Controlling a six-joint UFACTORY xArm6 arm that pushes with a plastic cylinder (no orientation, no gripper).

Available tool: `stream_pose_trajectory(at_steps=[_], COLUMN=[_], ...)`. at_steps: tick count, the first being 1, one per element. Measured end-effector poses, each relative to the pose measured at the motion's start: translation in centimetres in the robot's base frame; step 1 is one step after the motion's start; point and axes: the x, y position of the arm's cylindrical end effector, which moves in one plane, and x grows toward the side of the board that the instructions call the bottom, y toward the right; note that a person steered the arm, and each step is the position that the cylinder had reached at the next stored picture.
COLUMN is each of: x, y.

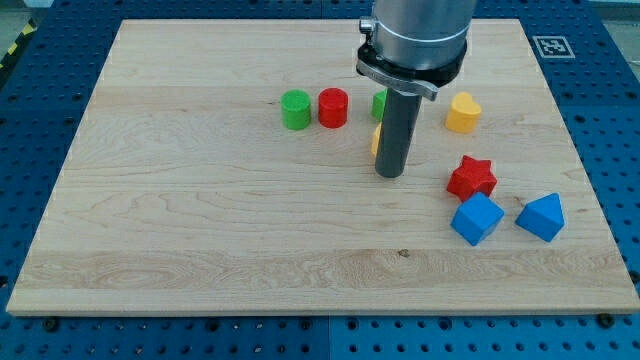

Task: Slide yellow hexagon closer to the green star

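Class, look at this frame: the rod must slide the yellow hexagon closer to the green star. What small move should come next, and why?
Probably a short push toward the view's top. My tip stands just below a yellow sliver, likely the hexagon, and a green sliver, likely the star, shows right above it. The rod hides most of both, so this is a guess.

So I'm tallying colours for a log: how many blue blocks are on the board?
2. One blue block sits just below the red star; the other blue block lies to its right. The rod hides little there.
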Motion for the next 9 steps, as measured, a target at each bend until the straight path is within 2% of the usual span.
stream_pose_trajectory(at_steps=[1,3,4,9], x=[0.0,-0.6,-2.6,-2.6], y=[0.3,6.0,6.1,3.5])
